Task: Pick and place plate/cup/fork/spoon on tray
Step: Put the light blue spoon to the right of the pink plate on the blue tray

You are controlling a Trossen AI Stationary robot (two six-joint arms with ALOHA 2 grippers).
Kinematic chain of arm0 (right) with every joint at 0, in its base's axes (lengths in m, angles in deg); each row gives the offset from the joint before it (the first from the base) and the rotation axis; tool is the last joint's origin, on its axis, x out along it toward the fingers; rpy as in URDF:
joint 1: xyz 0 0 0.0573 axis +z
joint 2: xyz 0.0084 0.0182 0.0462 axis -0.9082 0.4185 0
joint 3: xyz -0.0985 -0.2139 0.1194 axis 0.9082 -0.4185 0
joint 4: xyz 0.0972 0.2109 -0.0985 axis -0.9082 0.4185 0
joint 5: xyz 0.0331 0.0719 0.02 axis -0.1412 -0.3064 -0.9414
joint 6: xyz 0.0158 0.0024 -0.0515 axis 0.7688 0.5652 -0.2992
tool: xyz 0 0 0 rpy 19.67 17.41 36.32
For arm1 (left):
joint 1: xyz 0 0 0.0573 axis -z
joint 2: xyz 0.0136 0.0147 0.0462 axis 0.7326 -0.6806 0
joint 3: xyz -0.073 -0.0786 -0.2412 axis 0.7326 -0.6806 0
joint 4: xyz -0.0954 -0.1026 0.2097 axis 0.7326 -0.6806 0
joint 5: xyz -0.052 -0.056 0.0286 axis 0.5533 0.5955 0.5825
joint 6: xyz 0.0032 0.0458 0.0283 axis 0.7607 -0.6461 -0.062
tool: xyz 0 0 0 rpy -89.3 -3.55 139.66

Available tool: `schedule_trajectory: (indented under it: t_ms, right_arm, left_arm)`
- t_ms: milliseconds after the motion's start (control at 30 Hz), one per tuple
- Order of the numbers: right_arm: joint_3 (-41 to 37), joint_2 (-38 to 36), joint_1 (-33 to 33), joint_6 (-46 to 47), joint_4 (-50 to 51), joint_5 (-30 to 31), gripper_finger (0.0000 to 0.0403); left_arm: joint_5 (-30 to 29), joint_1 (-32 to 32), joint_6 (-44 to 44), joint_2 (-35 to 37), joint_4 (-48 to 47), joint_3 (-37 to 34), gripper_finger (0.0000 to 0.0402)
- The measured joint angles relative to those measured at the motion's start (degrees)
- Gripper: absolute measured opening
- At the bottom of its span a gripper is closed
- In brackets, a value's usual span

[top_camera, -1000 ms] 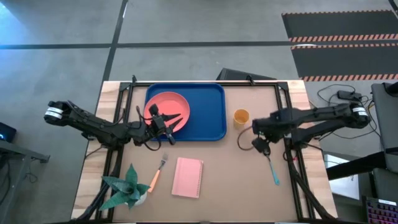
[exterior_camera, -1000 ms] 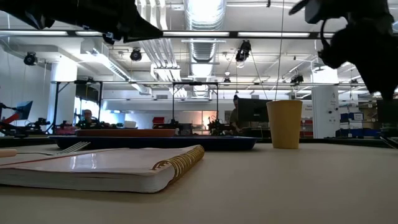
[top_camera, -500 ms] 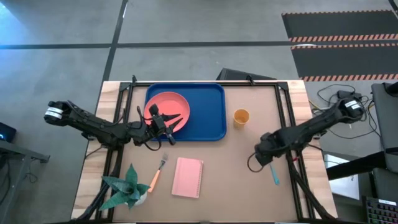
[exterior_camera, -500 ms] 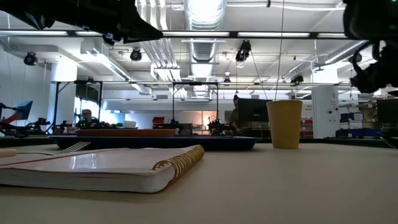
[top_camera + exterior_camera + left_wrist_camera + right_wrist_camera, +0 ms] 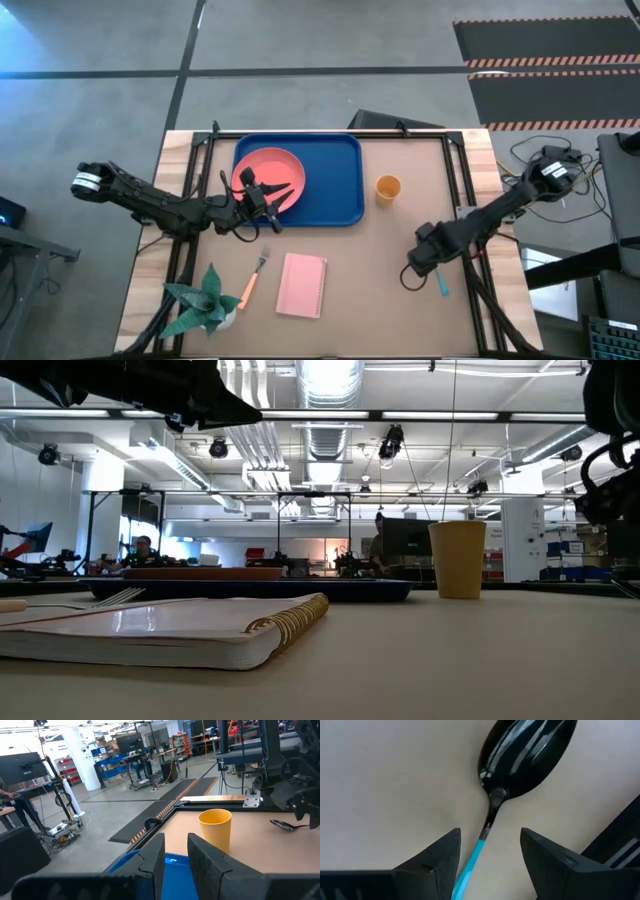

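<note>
The blue-handled spoon (image 5: 527,757) lies flat on the table at the near right, and it also shows in the high view (image 5: 441,282). My right gripper (image 5: 490,865) is open and low over it, with one finger on each side of the handle's top and touching nothing. In the high view my right gripper (image 5: 418,268) covers the spoon's bowl. The coral plate (image 5: 268,176) rests in the blue tray (image 5: 335,180). My left gripper (image 5: 266,198) hangs narrowly open and empty by the plate's near rim. The cup (image 5: 388,187) stands right of the tray. The fork (image 5: 252,281) lies near the front.
A pink notebook (image 5: 302,285) lies at the near middle, beside the fork. A green plant (image 5: 204,300) stands at the near left corner. Bare table lies between the cup and the spoon.
My right gripper has moved from beside the cup toward the table's near edge and down to the spoon, and now straddles its handle. The left arm, plate, cup and fork have kept still.
</note>
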Motion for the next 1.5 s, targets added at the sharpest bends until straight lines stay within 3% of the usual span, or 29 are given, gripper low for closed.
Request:
schedule_trajectory:
  t_ms: [200,600,833,1133,1500]
  right_arm:
    - [0.0,3.8,0.0,-1.5,-1.3,-0.1,0.0166]
    - [-0.1,3.2,0.0,-2.7,-3.9,-0.5,0.0015]
    - [0.5,2.3,0.0,-3.8,-5.2,-2.1,0.001]
    - [7.9,-0.7,-0.1,-5.6,-7.3,-1.7,0.0009]
    - [24.0,7.7,-5.9,-10.4,-8.2,4.0,0.001]
  left_arm:
    - [0.0,0.0,0.0,0.0,0.0,0.0,0.0066]
    - [0.0,0.0,0.0,0.0,0.0,0.0,0.0066]
    - [0.0,0.0,0.0,0.0,0.0,0.0,0.0066]
    - [0.0,0.0,0.0,0.0,0.0,0.0,0.0066]
    - [0.0,0.0,0.0,0.0,0.1,0.0,0.0066]
